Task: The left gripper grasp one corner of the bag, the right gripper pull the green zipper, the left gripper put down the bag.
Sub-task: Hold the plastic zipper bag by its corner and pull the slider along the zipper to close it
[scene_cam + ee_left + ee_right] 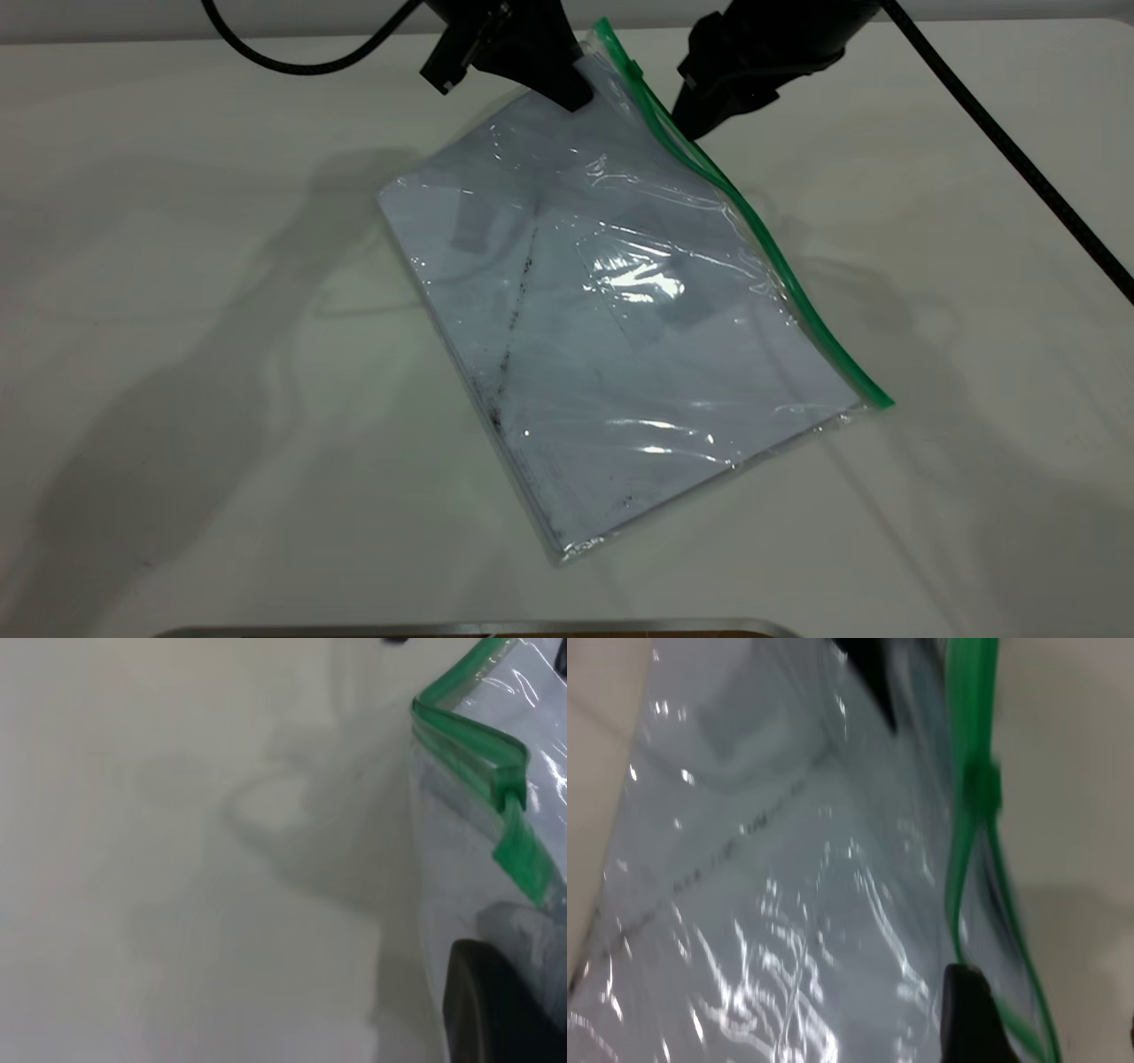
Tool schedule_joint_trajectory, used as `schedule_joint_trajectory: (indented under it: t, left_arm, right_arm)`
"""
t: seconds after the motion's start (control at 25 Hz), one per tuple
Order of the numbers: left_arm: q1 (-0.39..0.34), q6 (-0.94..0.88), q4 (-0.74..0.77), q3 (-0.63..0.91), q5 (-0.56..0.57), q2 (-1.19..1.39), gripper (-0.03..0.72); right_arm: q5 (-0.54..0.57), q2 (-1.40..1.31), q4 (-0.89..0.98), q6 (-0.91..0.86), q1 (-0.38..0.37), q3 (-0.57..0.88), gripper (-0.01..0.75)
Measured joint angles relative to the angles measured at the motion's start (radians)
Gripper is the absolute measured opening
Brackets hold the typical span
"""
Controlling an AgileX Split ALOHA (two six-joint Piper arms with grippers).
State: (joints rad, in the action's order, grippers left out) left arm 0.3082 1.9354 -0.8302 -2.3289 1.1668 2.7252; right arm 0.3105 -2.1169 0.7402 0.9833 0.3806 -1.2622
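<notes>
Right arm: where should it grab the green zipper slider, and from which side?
Pinch the small slider tab near the lifted corner, coming from the table side where the right gripper hovers. The left gripper holds that corner up, so the green zipper edge is raised, and the tab protrudes.
</notes>
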Motion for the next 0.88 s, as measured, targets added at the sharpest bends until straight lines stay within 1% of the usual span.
schedule_joint_trajectory:
  t: [0.32,0.64,0.76,0.88]
  left_arm:
    - [0.025,0.0,0.005,0.0,0.0,0.001,0.053]
    - [0.052,0.001,0.006,0.0,0.0,0.001,0.053]
    - [0.055,0.001,0.006,0.0,0.0,0.001,0.053]
    - [0.055,0.0,0.006,0.0,0.0,0.001,0.053]
  right_arm:
    - [0.008,-0.004,0.149,0.148,0.0,-0.011,0.467]
    - [0.075,-0.004,0.325,0.328,0.0,-0.012,0.464]
    - [0.088,-0.004,0.348,0.351,0.0,-0.012,0.422]
    - [0.091,-0.004,0.348,0.354,-0.001,-0.012,0.343]
